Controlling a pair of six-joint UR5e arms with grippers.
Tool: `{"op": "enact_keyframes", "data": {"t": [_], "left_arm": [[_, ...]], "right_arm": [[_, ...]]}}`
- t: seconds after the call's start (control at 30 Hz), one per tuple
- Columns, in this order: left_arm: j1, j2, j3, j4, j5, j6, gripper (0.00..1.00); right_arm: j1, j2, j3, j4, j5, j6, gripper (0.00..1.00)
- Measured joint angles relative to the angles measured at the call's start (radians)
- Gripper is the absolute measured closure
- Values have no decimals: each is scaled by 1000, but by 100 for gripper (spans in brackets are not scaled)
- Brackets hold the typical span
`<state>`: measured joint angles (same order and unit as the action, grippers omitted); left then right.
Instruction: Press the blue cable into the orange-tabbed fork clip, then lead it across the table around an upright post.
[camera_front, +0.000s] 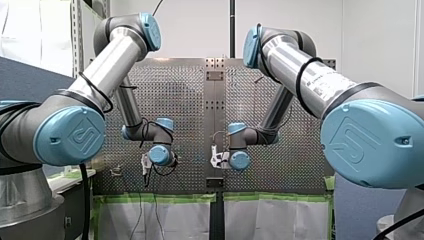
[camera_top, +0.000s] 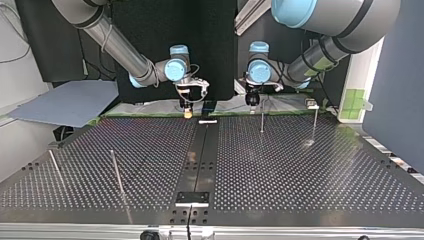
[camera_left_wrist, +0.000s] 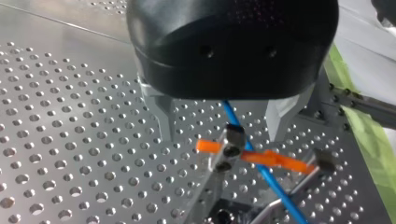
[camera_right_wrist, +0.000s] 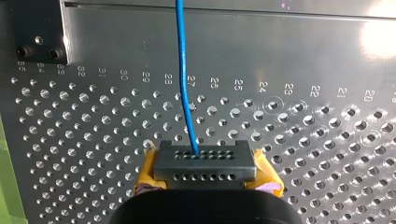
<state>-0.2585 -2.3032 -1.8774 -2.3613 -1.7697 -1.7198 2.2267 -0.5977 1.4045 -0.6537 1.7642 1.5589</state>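
Likely the blue cable (camera_right_wrist: 183, 70) handles limp; our right gripper (camera_right_wrist: 205, 161) pinches it, left gripper (camera_left_wrist: 219, 130) gapes; we'd hold near the clip (camera_left_wrist: 229, 148).

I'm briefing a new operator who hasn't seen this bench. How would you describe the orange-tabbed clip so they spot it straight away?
On the perforated table, look just ahead of my left gripper in its wrist view. There stands the fork clip: metal prongs carrying orange tabs, with the blue cable crossing them, unlike the bare thin posts elsewhere.
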Motion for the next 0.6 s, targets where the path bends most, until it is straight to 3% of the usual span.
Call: {"op": "enact_keyframes", "data": {"t": [0.07, 0.1, 0.13, 0.17, 0.2, 0.27, 0.3, 0.33, 0.37, 0.6], "left_arm": [[0, 0, 0, 0, -8, 8, 29], [0, 0, 0, 0, -14, 15, 29], [0, 0, 0, 0, -18, 20, 36], [0, 0, 0, 0, -21, 25, 61], [0, 0, 0, 0, -23, 31, 61], [0, 0, 0, 0, -26, 39, 85], [0, 0, 0, 0, -26, 44, 85], [-1, 0, 0, 0, -26, 48, 96], [-1, 0, 0, 0, -26, 53, 100], [-1, 0, 0, 0, -27, 73, 100]], "right_arm": [[0, 0, 0, 0, 0, 0, 100], [0, 0, 0, 0, 0, 0, 100], [0, 0, 0, 0, 0, 0, 100], [0, 0, 0, 0, 0, 0, 100], [-1, 0, 0, 0, 0, 0, 100], [-1, 0, 0, 0, 0, 0, 100], [-1, 0, 0, 0, 0, 0, 100], [-1, 0, 0, 0, 0, 0, 100], [-1, 0, 0, 0, 0, 1, 100], [-1, 0, 0, 0, -2, 1, 100]]}}
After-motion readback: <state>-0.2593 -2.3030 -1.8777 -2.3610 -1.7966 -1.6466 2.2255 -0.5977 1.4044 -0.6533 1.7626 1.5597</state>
